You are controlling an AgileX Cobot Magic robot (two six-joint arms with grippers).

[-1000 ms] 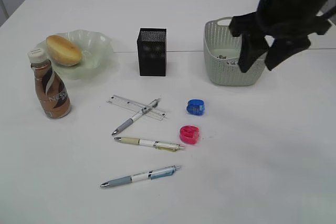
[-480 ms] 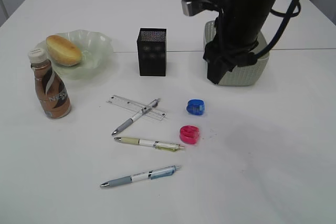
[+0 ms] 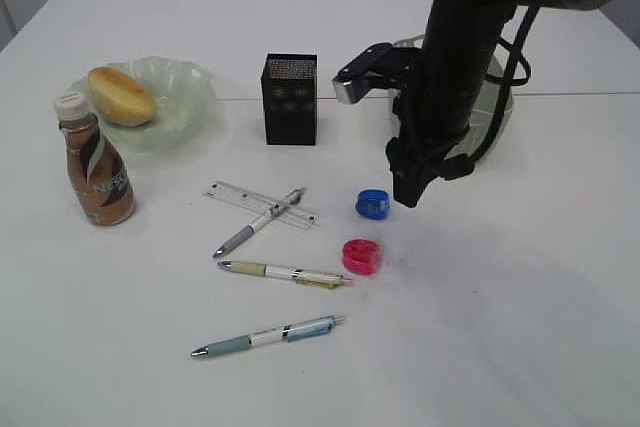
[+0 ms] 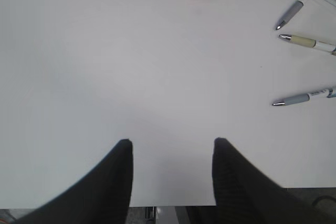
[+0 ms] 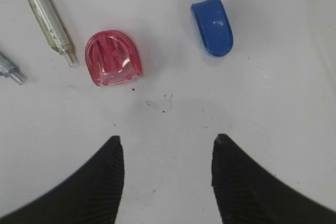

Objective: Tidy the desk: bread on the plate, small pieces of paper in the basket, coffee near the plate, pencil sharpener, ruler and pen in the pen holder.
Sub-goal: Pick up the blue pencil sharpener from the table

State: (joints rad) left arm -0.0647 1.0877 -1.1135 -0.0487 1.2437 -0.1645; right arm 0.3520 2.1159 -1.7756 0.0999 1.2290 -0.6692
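My right gripper [image 3: 405,192] is open and empty, its jaws [image 5: 167,142] hanging well above the table beside the blue pencil sharpener [image 3: 372,204] [image 5: 212,24] and the pink one [image 3: 361,256] [image 5: 113,59]. A clear ruler [image 3: 235,195] lies under a grey pen [image 3: 258,221]. A yellowish pen [image 3: 283,273] and a blue pen [image 3: 268,335] lie nearer. The black pen holder [image 3: 290,99] stands upright behind them. Bread [image 3: 120,95] lies on the green plate [image 3: 190,97], with the coffee bottle [image 3: 93,162] beside it. My left gripper [image 4: 172,142] is open over bare table.
The grey basket [image 3: 502,112] stands at the back right, mostly hidden behind my right arm. The left wrist view shows the table's near edge [image 4: 173,206] under the jaws and three pen tips at its right side [image 4: 307,97].
My right arm has swung from above the basket down and to the left, and its open jaws now hang beside the blue sharpener. Nothing on the table has moved.
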